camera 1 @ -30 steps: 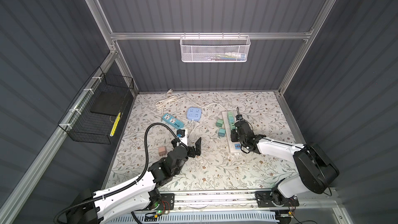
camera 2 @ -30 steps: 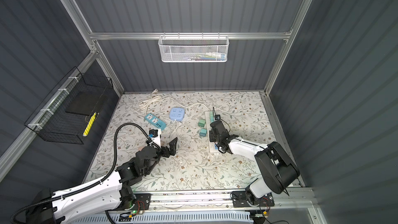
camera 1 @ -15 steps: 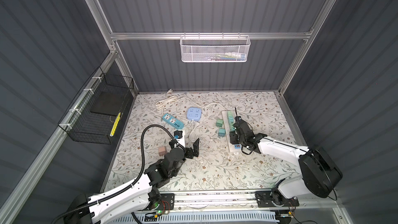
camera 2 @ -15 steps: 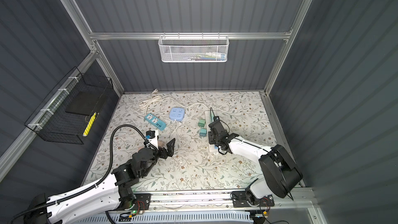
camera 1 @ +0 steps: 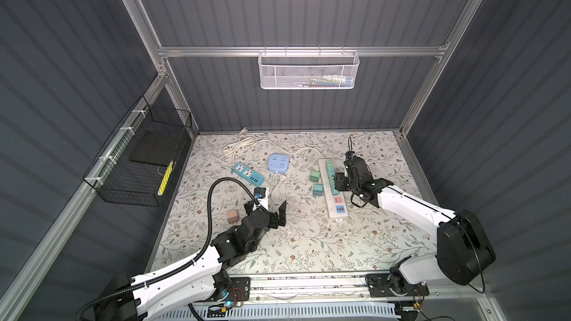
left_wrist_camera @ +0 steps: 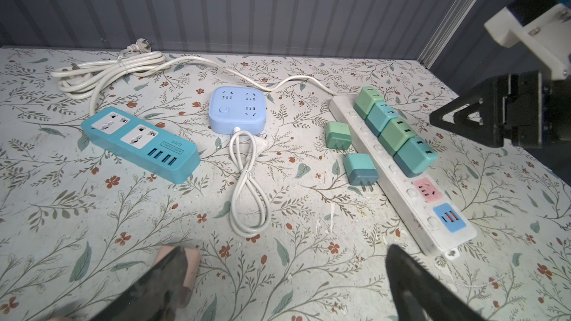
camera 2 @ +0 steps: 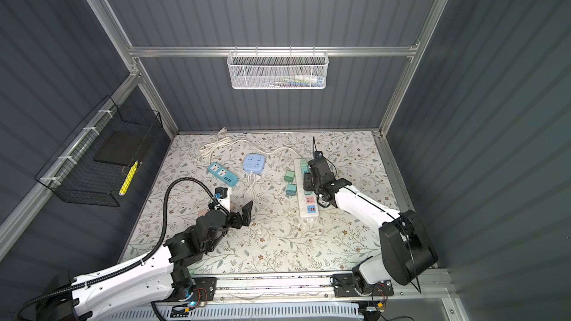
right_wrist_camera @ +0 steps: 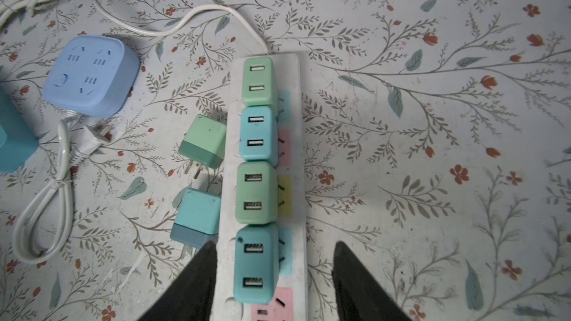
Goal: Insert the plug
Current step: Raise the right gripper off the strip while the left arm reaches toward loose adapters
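Observation:
A white power strip (right_wrist_camera: 296, 180) (camera 1: 335, 214) lies on the floral table with several green and teal plugs seated in a row along it. My right gripper (right_wrist_camera: 274, 243) (camera 1: 340, 182) is open above the strip. Its fingers are raised above the nearest teal plug (right_wrist_camera: 253, 264) (left_wrist_camera: 415, 155) without touching it. Two loose plugs, a green one (right_wrist_camera: 204, 140) (camera 1: 315, 176) and a teal one (right_wrist_camera: 197, 214) (camera 1: 317, 189), lie beside the strip. My left gripper (left_wrist_camera: 287, 250) (camera 1: 265, 208) is wide open and empty over the table, with a pink plug (left_wrist_camera: 191, 260) (camera 1: 232, 217) beside one finger.
A light blue square socket block (camera 1: 278, 163) with a looped white cord, a teal power strip (camera 1: 248, 174) and a coiled white cable (camera 1: 238, 146) lie toward the back left. A black wire basket (camera 1: 139, 162) hangs on the left wall and a white mesh basket (camera 1: 309, 71) on the back wall.
My right gripper's jaws have opened wider over the strip. The left arm has barely moved, its gripper still open.

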